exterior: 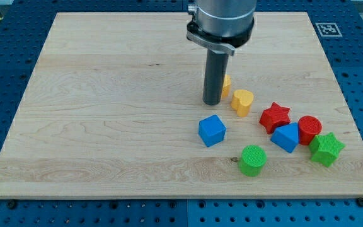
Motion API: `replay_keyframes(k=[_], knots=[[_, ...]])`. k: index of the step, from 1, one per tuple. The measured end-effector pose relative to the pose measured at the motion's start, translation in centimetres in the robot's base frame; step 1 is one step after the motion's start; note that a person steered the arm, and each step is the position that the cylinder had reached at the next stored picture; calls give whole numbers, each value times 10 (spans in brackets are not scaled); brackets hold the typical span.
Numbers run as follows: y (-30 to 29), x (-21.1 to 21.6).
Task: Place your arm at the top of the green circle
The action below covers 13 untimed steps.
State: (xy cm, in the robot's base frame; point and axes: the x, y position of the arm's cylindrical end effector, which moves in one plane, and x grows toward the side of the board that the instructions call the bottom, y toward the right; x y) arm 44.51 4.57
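The green circle (pixel 253 159) lies on the wooden board near the view's bottom, right of centre. My tip (pixel 212 102) stands on the board well above it and to its left, apart from it. The rod partly hides a yellow block (pixel 226 85) just to its right. A yellow heart (pixel 242 101) lies right of the tip. A blue cube (pixel 212 130) lies just below the tip, between the tip and the green circle.
A red star (pixel 275 117), a blue block (pixel 287 137), a red circle (pixel 309 129) and a green star (pixel 326 149) cluster right of the green circle. The wooden board (pixel 106 113) rests on a blue pegboard table.
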Motion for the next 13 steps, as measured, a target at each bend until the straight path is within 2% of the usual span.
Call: replay_keyframes(k=[2,3,6,8,10,11,12,13], knots=[[-35,23],[-22,23],[71,22],[110,10],[110,10],[91,10],[69,23],[63,55]])
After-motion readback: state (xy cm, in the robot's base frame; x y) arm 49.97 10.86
